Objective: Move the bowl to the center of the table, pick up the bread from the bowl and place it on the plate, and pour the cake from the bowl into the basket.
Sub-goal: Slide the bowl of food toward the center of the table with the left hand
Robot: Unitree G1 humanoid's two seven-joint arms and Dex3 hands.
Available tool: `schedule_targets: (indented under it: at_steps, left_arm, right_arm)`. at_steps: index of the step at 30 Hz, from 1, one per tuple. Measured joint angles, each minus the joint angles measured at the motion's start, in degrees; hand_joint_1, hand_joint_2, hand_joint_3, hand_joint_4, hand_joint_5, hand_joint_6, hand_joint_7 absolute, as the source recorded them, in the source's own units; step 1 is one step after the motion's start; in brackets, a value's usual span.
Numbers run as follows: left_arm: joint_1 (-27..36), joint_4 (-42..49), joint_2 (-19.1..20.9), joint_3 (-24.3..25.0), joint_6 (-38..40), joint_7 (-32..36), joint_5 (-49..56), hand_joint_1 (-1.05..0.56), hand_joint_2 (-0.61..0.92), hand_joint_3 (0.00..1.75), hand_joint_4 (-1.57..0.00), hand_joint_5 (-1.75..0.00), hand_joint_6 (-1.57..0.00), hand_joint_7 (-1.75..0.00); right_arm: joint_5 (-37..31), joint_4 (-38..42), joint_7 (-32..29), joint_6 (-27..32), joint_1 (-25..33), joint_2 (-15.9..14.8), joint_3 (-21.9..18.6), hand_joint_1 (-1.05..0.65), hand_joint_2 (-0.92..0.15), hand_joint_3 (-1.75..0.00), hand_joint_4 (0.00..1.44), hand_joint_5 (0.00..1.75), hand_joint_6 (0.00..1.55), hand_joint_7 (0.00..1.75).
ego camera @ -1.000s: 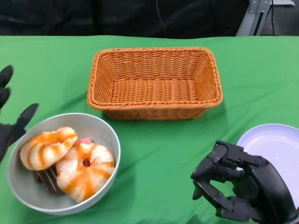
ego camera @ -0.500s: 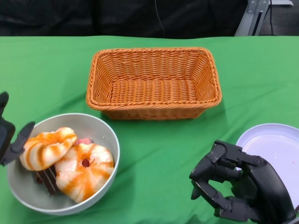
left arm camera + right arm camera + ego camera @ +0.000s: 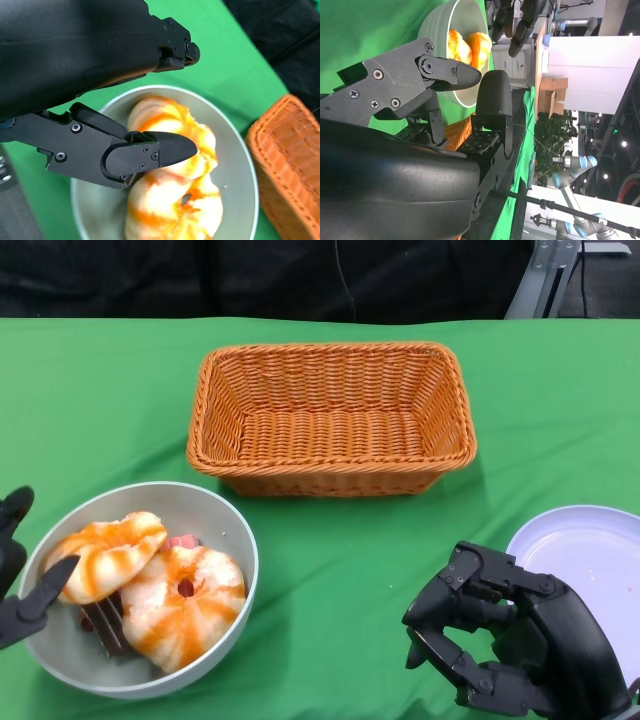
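Bowl [image 3: 228, 530] sits at the lower left of the head view, well off centre, holding two orange-striped bread pieces [image 3: 150, 585] with dark cake bits [image 3: 103, 625] tucked under them near the bowl's left wall. Left robot hand [image 3: 18, 580] is at the far left edge, fingers spread and holding nothing; one finger reaches over the bowl's left rim above the nearer bread, the rest sit outside the rim. Left wrist view confirms: a finger [image 3: 150, 155] hangs over the bread, another is above the rim, and whether either touches can't be told. Main risk: if the fingers close with the rim caught only on one side, the bowl could tip or skid on the green worktop [image 3: 340, 540] and spill the bread. Pushing down on the bread instead of gripping the rim could squash it. Dragging the bowl right could knock it into the basket [image 3: 330, 415], which stands just above and right of it. Right robot hand [image 3: 500, 640] is at the lower right, fingers curled in with nothing in them, beside the plate [image 3: 590, 550] and well apart from the bowl. The plate is partly cut off by the right edge.
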Motion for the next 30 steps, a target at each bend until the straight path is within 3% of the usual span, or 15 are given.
schedule_targets:
  at_steps: [11, 30]
  left_arm:
    - [-0.1, -1.1, 2.4, -0.2, 3.6, -4.6, -2.8, -0.63, 0.92, 0.58, -0.05, -0.02, -0.03, 0.0]
    - [-1.2, -1.4, 2.6, 2.0, 8.0, -6.8, -12.4, -0.62, 0.92, 0.55, -0.08, -0.02, 0.0, 0.0]
  right_arm:
    - [0.0, 0.1, 0.1, -0.2, 0.0, 0.0, 0.2, -0.23, -0.66, -0.69, 0.73, 1.43, 0.67, 1.23]
    - [0.0, 0.3, 0.1, -0.6, 0.0, 0.0, 0.2, -0.23, -0.64, -0.71, 0.73, 1.43, 0.68, 1.23]
